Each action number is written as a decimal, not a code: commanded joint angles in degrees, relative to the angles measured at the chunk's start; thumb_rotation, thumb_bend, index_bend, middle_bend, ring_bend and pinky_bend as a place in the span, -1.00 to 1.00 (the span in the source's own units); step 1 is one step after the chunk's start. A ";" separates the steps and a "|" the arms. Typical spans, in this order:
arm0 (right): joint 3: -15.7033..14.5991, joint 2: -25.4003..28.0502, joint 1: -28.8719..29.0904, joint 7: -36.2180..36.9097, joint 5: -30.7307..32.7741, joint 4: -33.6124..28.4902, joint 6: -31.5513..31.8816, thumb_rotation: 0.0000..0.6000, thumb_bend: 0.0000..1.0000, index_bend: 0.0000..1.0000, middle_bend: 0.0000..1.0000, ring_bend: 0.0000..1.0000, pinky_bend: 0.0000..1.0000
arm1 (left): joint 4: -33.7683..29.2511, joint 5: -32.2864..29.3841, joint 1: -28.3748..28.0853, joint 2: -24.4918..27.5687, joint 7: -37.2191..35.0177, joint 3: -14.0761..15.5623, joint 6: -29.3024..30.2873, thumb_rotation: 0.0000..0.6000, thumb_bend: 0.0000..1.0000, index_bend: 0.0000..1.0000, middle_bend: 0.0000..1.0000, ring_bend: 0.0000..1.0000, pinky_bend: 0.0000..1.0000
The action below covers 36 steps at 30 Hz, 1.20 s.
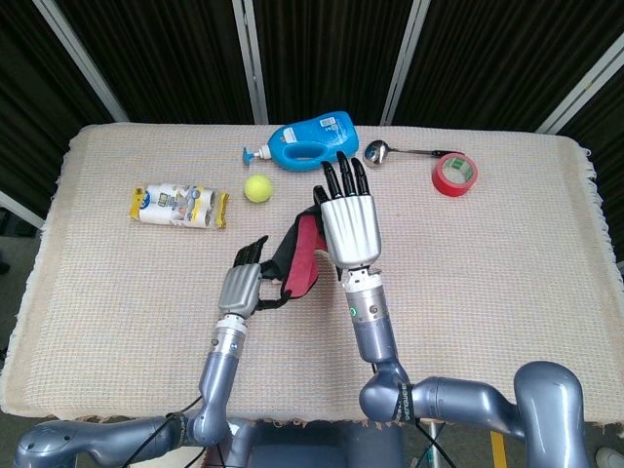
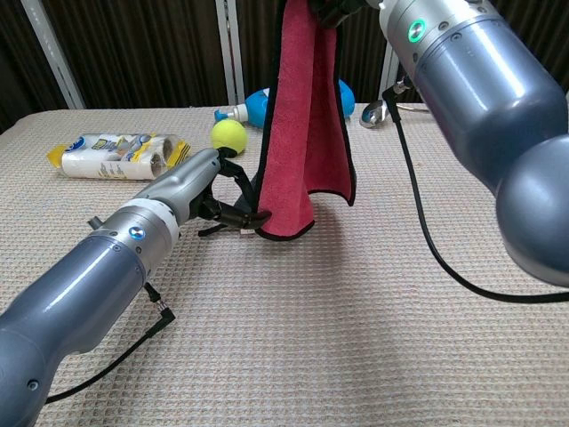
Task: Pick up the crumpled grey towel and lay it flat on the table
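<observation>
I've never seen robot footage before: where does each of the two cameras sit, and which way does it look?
Head view: high up, looking down on the whole table; shows both forearms, left hand and right hand.
Chest view: low, near table height, looking forward across it; both arms loom large.
Shared: the hanging red towel, tennis ball, blue bottle.

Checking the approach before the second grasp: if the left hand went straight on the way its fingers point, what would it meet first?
Most likely the lower edge of the hanging red towel; the left hand already has fingertips at its black-trimmed hem, though actual contact is unclear.
</observation>
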 commanded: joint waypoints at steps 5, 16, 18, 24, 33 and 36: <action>0.02 0.41 -0.29 0.32 0.10 -0.68 0.09 1.00 0.17 0.25 -0.50 -0.77 -0.67 | 0.17 0.36 -0.88 -0.55 -0.89 -0.21 0.13 1.00 -0.30 0.26 -0.94 -1.00 -1.00; 0.38 1.67 -1.27 0.49 0.82 -2.18 0.58 1.00 0.17 0.25 -0.49 -0.77 -0.67 | -1.45 1.56 -0.90 1.65 -1.32 -0.12 1.12 1.00 -0.24 0.33 -0.93 -1.00 -1.00; 0.45 2.03 -1.49 0.40 0.95 -2.50 0.73 1.00 0.17 0.25 -0.49 -0.77 -0.67 | -2.23 1.61 -0.93 2.86 -1.15 -0.34 0.98 1.00 -0.23 0.33 -0.93 -1.00 -1.00; 1.02 2.87 -2.28 0.55 2.22 -3.97 1.08 1.00 0.17 0.25 -0.49 -0.77 -0.67 | -5.05 2.03 -1.10 6.40 -0.58 -1.47 1.28 1.00 -0.21 0.34 -0.93 -1.00 -1.00; 1.29 4.37 -3.20 0.41 3.33 -5.30 1.41 1.00 0.17 0.25 -0.49 -0.77 -0.67 | -9.45 2.18 -1.68 12.26 1.68 -2.47 1.06 1.00 -0.21 0.35 -0.93 -1.00 -1.00; 1.24 4.97 -3.72 0.71 3.89 -5.65 1.35 1.00 0.17 0.25 -0.49 -0.77 -0.67 | -10.83 1.90 -2.27 14.34 2.62 -3.17 0.61 1.00 -0.20 0.36 -0.93 -1.00 -1.00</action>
